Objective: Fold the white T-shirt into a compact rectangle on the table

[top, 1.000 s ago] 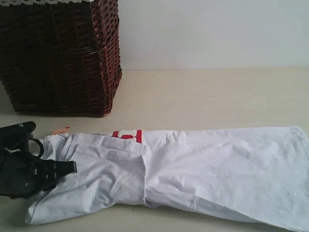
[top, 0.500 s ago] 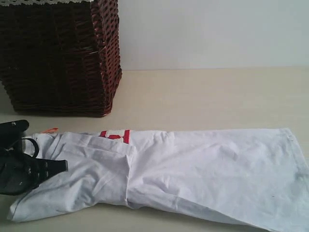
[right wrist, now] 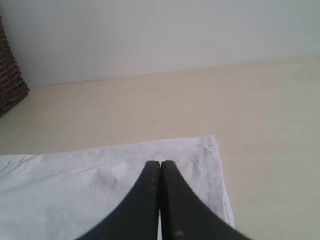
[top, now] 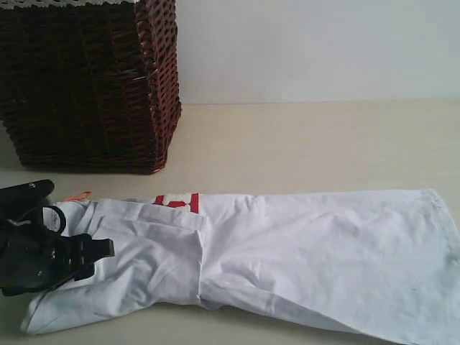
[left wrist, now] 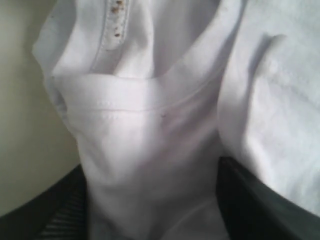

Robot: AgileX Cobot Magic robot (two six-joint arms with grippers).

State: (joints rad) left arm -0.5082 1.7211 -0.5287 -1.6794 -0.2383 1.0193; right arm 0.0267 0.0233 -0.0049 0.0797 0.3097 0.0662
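Note:
The white T-shirt lies in a long folded strip across the table, with red lettering and an orange tag showing near its left end. My left gripper lies on that end. In the left wrist view its jaws stand wide apart, and the bunched cloth below the ribbed neck fills the gap between them. My right gripper is shut with nothing between its fingers. It hangs over the shirt's right end near the hem corner and does not show in the exterior view.
A dark brown wicker basket stands at the back left, close behind the shirt's left end. Its edge shows in the right wrist view. A pale wall rises behind the table. Bare table stretches past the shirt's right hem.
The left gripper dragged the shirt's left end to the left, then came partway back right with it. Its jaws now stand wide. The right gripper stayed shut.

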